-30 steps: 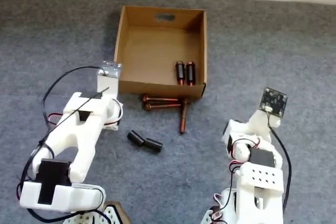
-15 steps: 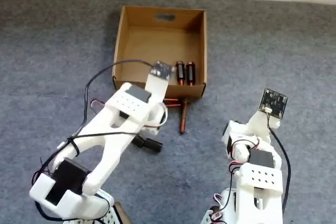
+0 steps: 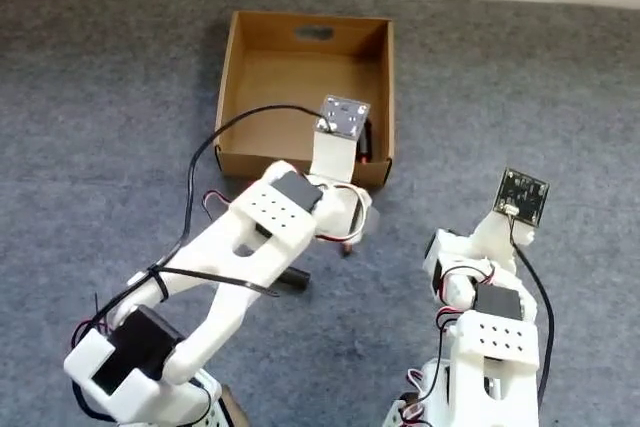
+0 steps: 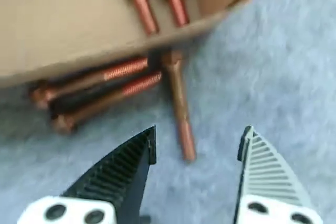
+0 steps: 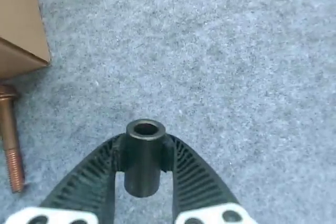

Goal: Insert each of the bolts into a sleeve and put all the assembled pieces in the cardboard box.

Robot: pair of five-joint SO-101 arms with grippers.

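The left gripper [image 4: 199, 134], jaws spread over the lone bolt [image 4: 179, 106], may roll it against the apparently touching cardboard box [image 4: 227, 8]; the right gripper [image 5: 144, 143] clamps a sleeve [image 5: 143, 167].

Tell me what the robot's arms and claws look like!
The left arm and right arm are chunky white plastic with black motors and black and red cables. The left gripper has one black ribbed finger, one grey. The right gripper is black and ribbed.

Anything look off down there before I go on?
Nothing stands out. Three loose bolts lie on the carpet beside the cardboard box, two assembled pieces lie inside it, the left hand is open above the bolts, the right hand grips a sleeve.
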